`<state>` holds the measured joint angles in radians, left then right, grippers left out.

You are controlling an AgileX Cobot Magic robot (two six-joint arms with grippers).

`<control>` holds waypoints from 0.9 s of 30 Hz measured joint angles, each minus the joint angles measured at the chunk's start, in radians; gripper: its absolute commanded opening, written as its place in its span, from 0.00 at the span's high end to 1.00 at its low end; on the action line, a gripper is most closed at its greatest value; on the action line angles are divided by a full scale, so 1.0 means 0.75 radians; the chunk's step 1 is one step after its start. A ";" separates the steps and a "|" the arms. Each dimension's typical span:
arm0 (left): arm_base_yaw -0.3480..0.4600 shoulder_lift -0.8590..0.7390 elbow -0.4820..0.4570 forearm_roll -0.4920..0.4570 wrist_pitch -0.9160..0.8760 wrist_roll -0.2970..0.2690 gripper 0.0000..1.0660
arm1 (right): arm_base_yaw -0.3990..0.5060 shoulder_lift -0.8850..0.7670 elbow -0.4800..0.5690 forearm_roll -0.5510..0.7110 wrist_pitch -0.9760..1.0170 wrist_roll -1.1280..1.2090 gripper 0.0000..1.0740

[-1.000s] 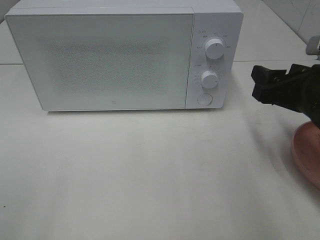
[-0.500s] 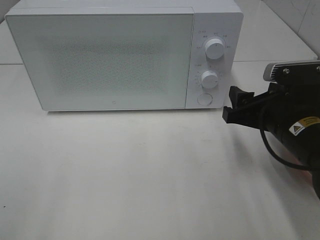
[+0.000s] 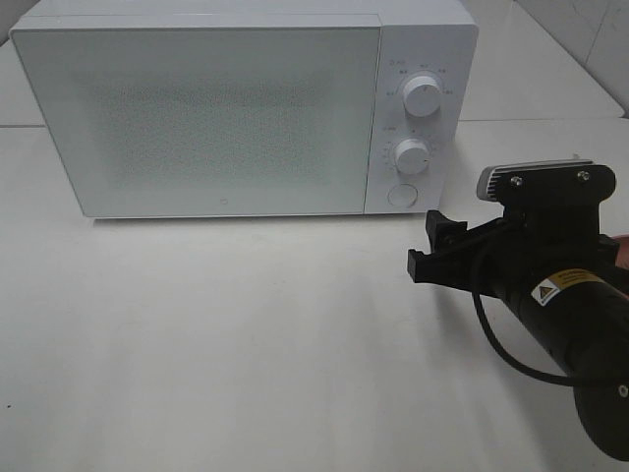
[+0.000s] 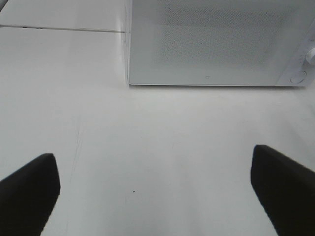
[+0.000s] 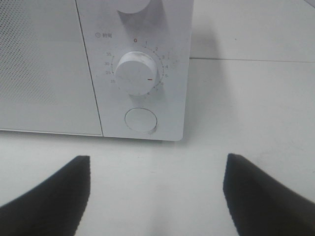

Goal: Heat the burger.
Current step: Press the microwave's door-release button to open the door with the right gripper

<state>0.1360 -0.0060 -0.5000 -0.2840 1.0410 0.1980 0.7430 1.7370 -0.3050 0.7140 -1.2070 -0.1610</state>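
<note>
The burger is out of view in every frame. The white microwave point(image 3: 226, 108) stands at the back of the table with its door shut. My right gripper point(image 3: 425, 246) hangs open and empty just right of and in front of the microwave's control panel. In the right wrist view the right gripper point(image 5: 157, 196) faces the timer knob point(image 5: 137, 73) and the round door button point(image 5: 141, 120), with nothing between its fingers point(image 5: 49, 196). My left gripper point(image 4: 155, 196) is open and empty over bare table, facing the microwave point(image 4: 211, 44); the exterior view does not show it.
The control panel carries an upper knob point(image 3: 422, 95), a lower knob point(image 3: 412, 155) and the round button point(image 3: 402, 195). A sliver of the pink plate point(image 3: 623, 251) shows behind the right arm at the right edge. White tabletop point(image 3: 216, 334) spreads in front of the microwave.
The right arm has swung left and forward, bringing its open gripper closer to the microwave's control panel and covering most of the pink plate. The microwave has not changed.
</note>
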 measured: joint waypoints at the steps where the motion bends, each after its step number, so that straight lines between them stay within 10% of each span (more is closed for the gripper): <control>1: 0.000 0.000 0.000 0.000 0.000 0.000 0.08 | 0.004 0.000 0.000 0.001 -0.001 0.000 0.31; 17: 0.000 0.000 0.000 0.000 0.000 0.000 0.08 | 0.007 0.000 0.000 0.007 -0.004 0.749 0.33; 27: 0.000 0.000 0.000 0.000 0.000 0.000 0.08 | 0.007 0.000 0.000 0.009 0.004 1.597 0.61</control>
<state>0.1360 -0.0060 -0.5000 -0.2840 1.0410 0.1980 0.7480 1.7370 -0.3050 0.7210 -1.2040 1.0370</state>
